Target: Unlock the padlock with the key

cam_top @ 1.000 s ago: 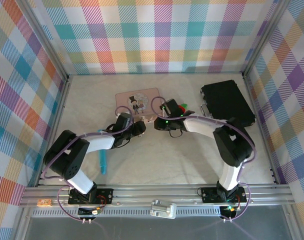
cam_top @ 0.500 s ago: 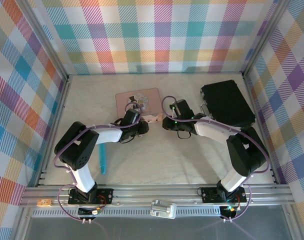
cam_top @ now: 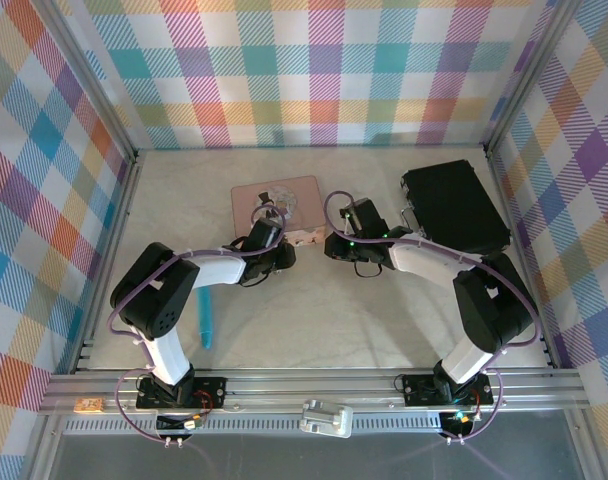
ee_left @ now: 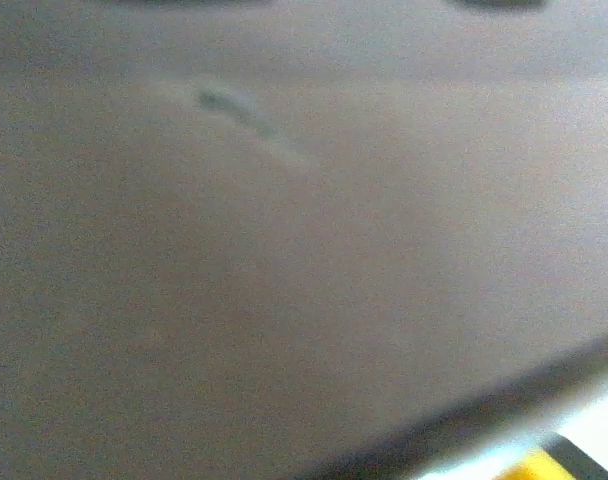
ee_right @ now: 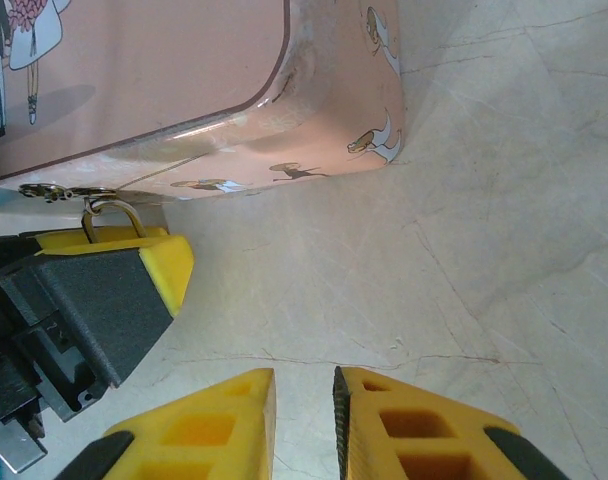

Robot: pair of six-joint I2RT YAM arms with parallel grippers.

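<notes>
The padlock (ee_right: pixel 112 213) shows its brass-coloured shackle alone. In the right wrist view the loop points up toward the latch on the near wall of the pink tin (ee_right: pixel 184 90), and its long axis runs from the tin down into the left gripper (ee_right: pixel 149 262). The body is hidden behind that gripper's yellow pad and the left wrist view is too blurred to read, so I cannot tell whether the jaws clamp it. Just beside it, the right gripper (ee_right: pixel 304 388) hangs over the table (ee_right: pixel 484 250), its fingers narrowly parted with nothing seen between them, while a black case (cam_top: pixel 454 205) and a light-blue stick (cam_top: pixel 205 322) lie well apart.
</notes>
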